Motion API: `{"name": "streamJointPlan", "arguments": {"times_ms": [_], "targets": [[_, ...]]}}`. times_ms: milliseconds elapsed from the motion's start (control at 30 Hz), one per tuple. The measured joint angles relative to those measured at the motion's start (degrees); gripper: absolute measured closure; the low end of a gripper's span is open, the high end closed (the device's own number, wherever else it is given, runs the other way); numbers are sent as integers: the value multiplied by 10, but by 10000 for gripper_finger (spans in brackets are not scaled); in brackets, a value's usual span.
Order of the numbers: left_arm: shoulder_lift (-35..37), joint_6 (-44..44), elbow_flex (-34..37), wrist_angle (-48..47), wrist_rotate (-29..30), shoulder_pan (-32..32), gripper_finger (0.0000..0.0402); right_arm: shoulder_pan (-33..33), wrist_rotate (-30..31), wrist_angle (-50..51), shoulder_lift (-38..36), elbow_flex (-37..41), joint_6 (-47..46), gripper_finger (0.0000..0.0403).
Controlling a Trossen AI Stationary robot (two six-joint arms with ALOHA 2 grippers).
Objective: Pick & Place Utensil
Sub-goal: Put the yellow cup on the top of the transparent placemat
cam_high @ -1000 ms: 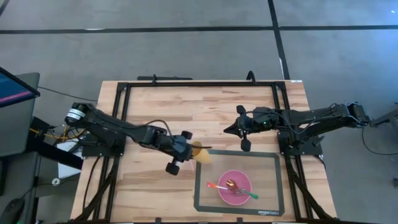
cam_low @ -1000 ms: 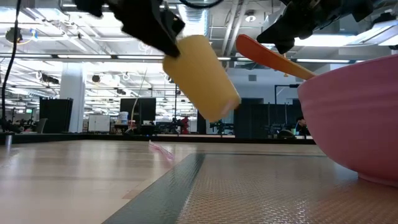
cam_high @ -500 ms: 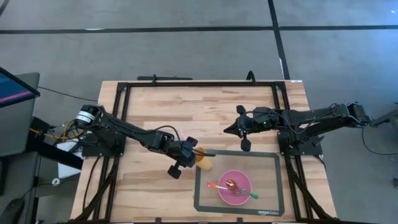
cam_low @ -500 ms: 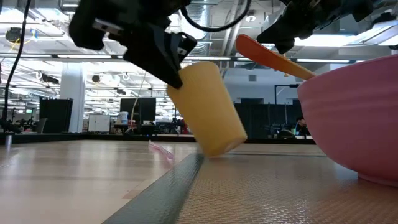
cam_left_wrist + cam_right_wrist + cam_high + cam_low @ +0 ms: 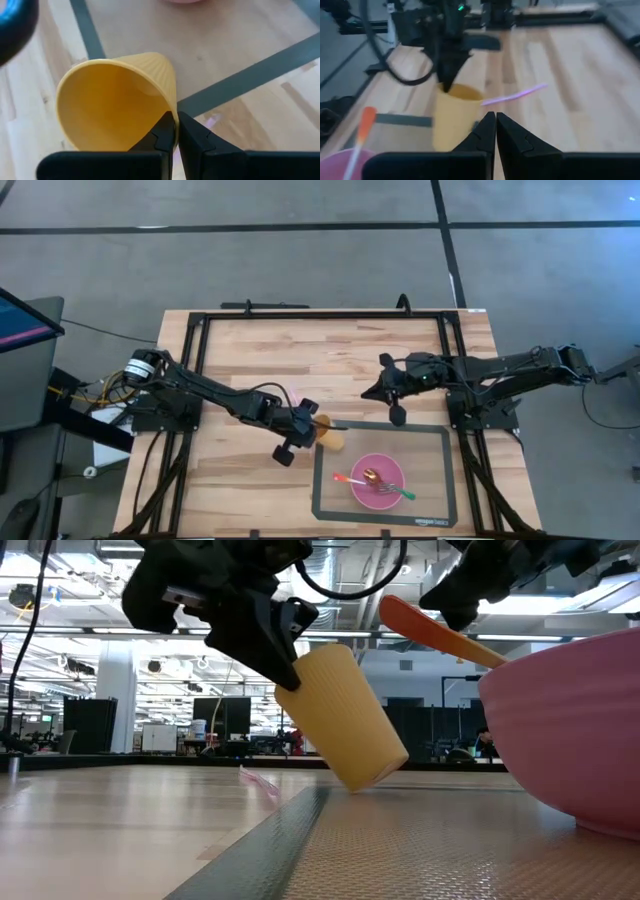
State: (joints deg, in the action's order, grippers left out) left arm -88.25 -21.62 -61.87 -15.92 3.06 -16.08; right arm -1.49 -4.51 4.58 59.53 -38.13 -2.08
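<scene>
while clamped at its rim by the left pincer point(image 5: 176, 131), the yellow cup point(image 5: 345, 718) leans, base touching the mat point(image 5: 420, 850).

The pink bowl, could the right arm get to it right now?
Probably yes. The right claw is shut, holds nothing, and hovers just behind the mat; the bowl sits open on it, with the cup off to one side.
</scene>
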Motion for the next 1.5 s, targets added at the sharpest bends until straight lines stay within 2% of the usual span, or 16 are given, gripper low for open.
{"name": "streamJointPlan", "arguments": {"times_ms": [133, 300, 533, 833, 967, 1167, 1500], "targets": [[-1, 0, 1, 3, 15, 0, 383, -15, -8, -3, 38, 0, -45, 400], [-1, 0, 1, 11, 15, 0, 383, -44, -18, -44, 126, -1, -71, 401], [-1, 0, 1, 27, 15, 0, 382, -66, -31, -51, 210, -30, -150, 402], [-1, 0, 1, 36, 14, 0, 382, -115, -30, -133, 303, -32, -226, 403], [-1, 0, 1, 36, 11, 0, 382, -117, -27, -149, 327, -35, -235, 403], [-1, 0, 1, 44, -7, -5, 382, -111, 9, -126, 326, -35, -235, 403], [-1, 0, 1, 65, -14, -5, 382, -110, 16, -143, 347, -35, -230, 403]]}}
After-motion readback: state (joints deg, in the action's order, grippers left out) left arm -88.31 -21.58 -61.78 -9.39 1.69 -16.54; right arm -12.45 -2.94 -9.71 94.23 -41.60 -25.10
